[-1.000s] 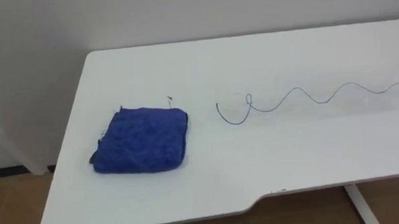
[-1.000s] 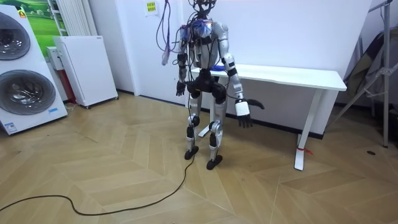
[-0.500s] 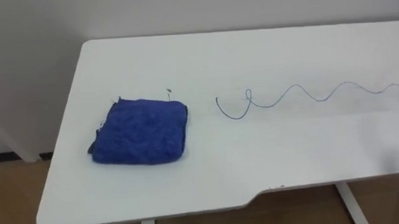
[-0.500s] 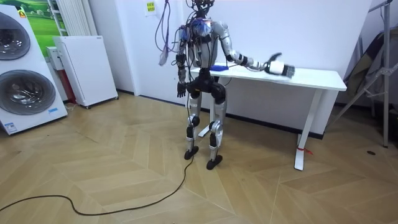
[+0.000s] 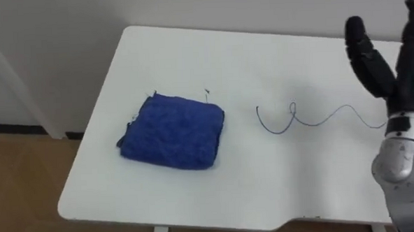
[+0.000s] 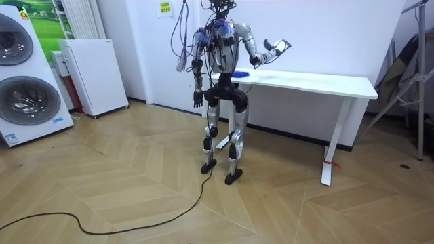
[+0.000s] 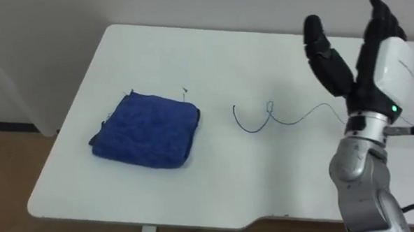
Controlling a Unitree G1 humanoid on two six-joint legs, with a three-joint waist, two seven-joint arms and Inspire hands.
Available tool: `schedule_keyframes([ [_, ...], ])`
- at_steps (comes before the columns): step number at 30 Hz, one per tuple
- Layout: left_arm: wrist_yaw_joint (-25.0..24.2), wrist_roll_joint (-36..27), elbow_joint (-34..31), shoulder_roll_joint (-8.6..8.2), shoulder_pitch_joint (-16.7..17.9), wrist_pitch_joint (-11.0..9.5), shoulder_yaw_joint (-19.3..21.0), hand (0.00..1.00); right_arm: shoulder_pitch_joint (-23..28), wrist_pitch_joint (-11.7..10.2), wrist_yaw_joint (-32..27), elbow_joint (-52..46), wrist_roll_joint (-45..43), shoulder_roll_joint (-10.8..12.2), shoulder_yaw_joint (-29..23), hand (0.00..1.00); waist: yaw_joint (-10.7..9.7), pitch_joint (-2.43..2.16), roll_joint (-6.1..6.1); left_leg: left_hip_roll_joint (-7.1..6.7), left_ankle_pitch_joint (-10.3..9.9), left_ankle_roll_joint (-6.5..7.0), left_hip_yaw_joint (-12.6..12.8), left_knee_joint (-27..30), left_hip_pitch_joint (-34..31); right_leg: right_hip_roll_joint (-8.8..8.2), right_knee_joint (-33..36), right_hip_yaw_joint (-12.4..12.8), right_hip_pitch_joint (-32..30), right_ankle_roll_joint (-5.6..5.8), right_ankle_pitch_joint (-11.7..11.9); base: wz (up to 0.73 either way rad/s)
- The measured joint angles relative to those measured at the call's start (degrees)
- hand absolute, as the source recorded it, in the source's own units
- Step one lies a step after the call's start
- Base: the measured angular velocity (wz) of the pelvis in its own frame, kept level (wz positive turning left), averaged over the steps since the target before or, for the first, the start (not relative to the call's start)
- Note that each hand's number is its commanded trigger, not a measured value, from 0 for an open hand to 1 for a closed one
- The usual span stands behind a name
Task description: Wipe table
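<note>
A folded blue cloth (image 5: 173, 131) (image 7: 146, 129) lies on the left part of the white table (image 5: 279, 176) (image 6: 319, 83). A thin blue wavy pen line (image 5: 298, 117) (image 7: 277, 118) runs across the tabletop to the right of the cloth. My right hand (image 5: 390, 69) (image 7: 362, 57) is raised above the table's right side, fingers straight and spread, holding nothing, well to the right of the cloth. In the room view my left hand (image 6: 196, 98) hangs at my side while I stand at the table's left end.
A white wall backs the table. Wooden floor shows past the table's left and front edges (image 5: 28, 180). In the room view a white cabinet (image 6: 91, 74) and stacked washing machines (image 6: 27, 74) stand at the left, well away from me.
My right arm has swung up from beside my leg to above the table, and the hand has entered the eye views. The head camera has shifted, sliding the scene to the right.
</note>
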Motion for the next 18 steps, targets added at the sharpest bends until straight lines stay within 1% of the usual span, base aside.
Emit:
schedule_keyframes([
  [1,-0.16,0.00,-0.33,0.49,-0.29,-0.29,-1.41,0.00,-0.15,0.00,0.74,-0.01,-1.01,-0.08,1.69,0.00,0.79,-0.02,-0.02,0.01,0.00,0.00,-0.20,-0.08,0.03,0.02,0.05,-0.08,-0.01,0.00,0.00,0.05],
  [4,-1.03,0.04,-1.53,1.04,-1.03,-0.46,-2.86,0.00,-0.25,0.05,2.58,-1.62,-4.01,-0.66,5.74,0.00,2.12,-0.06,-0.10,0.03,0.03,0.02,-1.20,-0.46,0.01,0.04,0.32,-0.50,-0.55,0.00,0.00,0.07],
  [6,-1.10,0.11,-1.70,1.04,-1.83,-0.46,-3.02,0.00,-0.29,0.00,4.08,-3.39,-6.97,-0.91,7.07,0.00,3.26,-0.01,0.05,0.31,0.26,0.09,-4.61,-0.69,0.24,0.17,3.30,-1.26,-2.15,0.03,-0.11,-0.05],
  [7,-1.07,0.11,-2.03,1.23,-1.95,-0.58,-3.24,0.00,-0.75,-0.19,5.13,-4.59,-9.98,-0.98,7.97,0.00,3.62,0.23,0.69,1.53,0.53,0.16,-10.25,-0.93,0.68,1.09,7.13,-0.56,-5.23,-0.39,-1.28,-0.47],
  [8,-1.03,0.04,-1.94,1.99,-2.08,-0.82,-3.02,0.00,-2.51,-1.01,5.92,-5.65,-11.72,-0.99,10.23,0.00,4.22,0.41,0.93,3.00,0.49,0.09,-14.57,-0.88,0.44,4.18,3.18,3.63,-8.94,-2.02,-0.84,-0.66],
  [9,-1.02,0.05,-1.64,2.56,-2.14,-0.82,-2.67,0.00,-3.70,-1.49,6.19,-6.31,-12.68,-0.99,11.87,0.00,4.15,0.32,0.63,3.55,0.28,-0.27,-14.93,-0.62,-0.16,5.32,-1.23,4.38,-10.76,-3.37,1.45,-0.56],
  [10,-1.14,0.04,0.25,2.92,-3.02,-0.96,-2.87,0.00,-4.70,-2.60,6.15,-6.87,-14.35,-1.48,14.27,0.00,2.73,0.55,0.64,4.72,-0.95,-3.23,-13.71,0.13,-0.90,5.71,-2.61,1.91,-11.19,-4.77,9.46,0.04],
  [11,-1.29,0.04,1.57,2.84,-3.56,-1.05,-3.59,0.00,-4.32,-2.71,5.85,-6.84,-15.49,-1.81,15.41,0.00,1.39,0.38,0.76,5.21,-1.26,-4.33,-11.37,0.11,-0.96,5.76,-2.60,1.23,-10.38,-4.83,9.46,0.59],
  [12,-1.72,0.05,2.27,2.50,-5.06,-1.41,-5.37,0.00,-3.63,-2.07,6.22,-6.53,-16.99,-2.09,16.27,0.00,0.58,0.40,0.84,5.77,-0.69,-4.73,-6.45,-0.62,-0.92,5.73,-2.56,0.85,-9.35,-4.85,9.42,0.77],
  [13,-2.29,0.08,1.96,2.24,-6.02,-2.29,-6.39,0.00,-3.63,-1.36,7.46,-6.51,-19.48,-2.07,16.85,0.00,0.61,0.40,0.81,5.88,0.40,-3.69,-2.68,-1.71,-0.94,5.66,-2.67,2.06,-8.99,-4.67,9.31,0.63],
  [14,-2.35,0.08,1.86,2.22,-6.53,-2.48,-7.10,0.00,-3.86,-1.19,7.82,-6.50,-20.48,-2.07,17.34,0.00,0.70,0.38,0.78,5.80,0.88,-3.07,-1.86,-2.01,-0.81,5.65,-2.75,2.30,-8.98,-4.42,9.17,0.43],
  [15,-2.47,0.05,1.59,2.24,-7.55,-2.51,-8.13,0.00,-4.27,-1.24,8.69,-6.52,-21.83,-1.99,18.24,0.00,1.45,0.35,0.70,5.73,1.13,-2.84,-1.62,-2.71,-0.50,5.70,-2.83,2.04,-9.04,-4.02,8.88,0.19],
  [16,-2.54,0.05,1.53,2.22,-8.34,-2.45,-8.36,0.00,-4.44,-1.23,9.99,-6.51,-22.63,-1.93,19.49,0.00,2.46,0.25,0.50,5.66,1.15,-2.82,-1.78,-2.77,-0.33,5.86,-2.89,1.78,-9.00,-3.86,8.76,0.08],
  [17,-2.54,0.05,1.53,2.23,-8.30,-2.43,-8.36,0.00,-4.43,-1.21,10.62,-6.50,-22.94,-1.94,20.06,0.00,3.04,0.25,0.50,5.66,1.15,-2.82,-1.93,-2.76,-0.18,5.89,-2.92,1.67,-8.83,-3.86,8.76,0.04],
  [18,-2.58,0.04,1.61,2.25,-7.92,-2.24,-8.43,0.00,-4.33,-1.16,11.86,-6.50,-23.95,-1.99,21.36,0.00,3.31,0.26,0.60,5.66,1.14,-2.82,-2.26,-2.77,-0.05,5.74,-2.93,1.05,-8.20,-3.87,8.74,0.21],
])
